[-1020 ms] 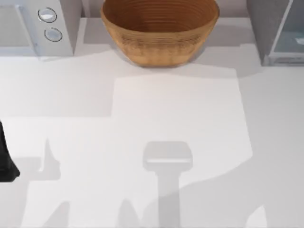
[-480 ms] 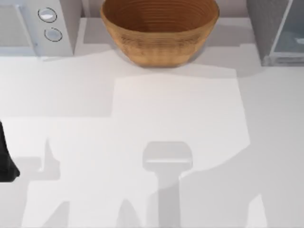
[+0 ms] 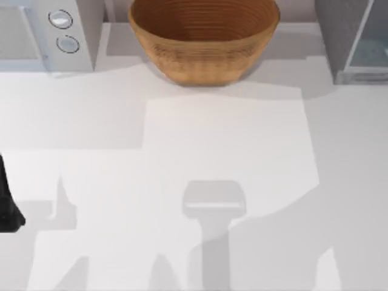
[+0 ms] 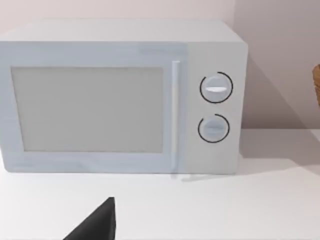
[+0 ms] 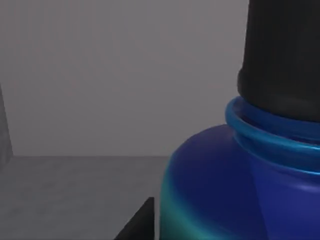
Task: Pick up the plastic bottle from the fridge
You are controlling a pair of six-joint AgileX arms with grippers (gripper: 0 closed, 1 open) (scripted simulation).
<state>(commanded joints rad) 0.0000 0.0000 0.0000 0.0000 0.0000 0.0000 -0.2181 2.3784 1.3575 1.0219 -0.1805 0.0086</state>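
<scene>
At the top view's left edge a dark piece of the left arm [image 3: 7, 206] sits low beside the tabletop [image 3: 224, 145], parked. From the left wrist view a black wedge of the left gripper [image 4: 95, 225] pokes in before a grey box with two round silver knobs [image 4: 120, 97] standing at the back left of the tabletop; how far those jaws are open cannot be told.

At the back centre stands the woven brown basket bowl [image 3: 204, 37], upright, apart from the grey box on its left and from the fridge [image 3: 354, 39] at the back right corner, whose pale glassy front panel sits in a light frame.

In the right wrist view the plastic bottle [image 5: 240, 185] stands very close to the camera — deep blue shoulder shading to teal lower down, a blue ring at the neck and a dark round cap [image 5: 282, 55] above it — against grey inner walls and a grey floor. A black sliver of the right gripper [image 5: 137, 225] shows just beside the bottle's body; whether those jaws are spread or closed on the bottle cannot be told.

Compared with half a second ago the top view is all but unchanged — only the arm shadow at the lower right has shifted slightly.
</scene>
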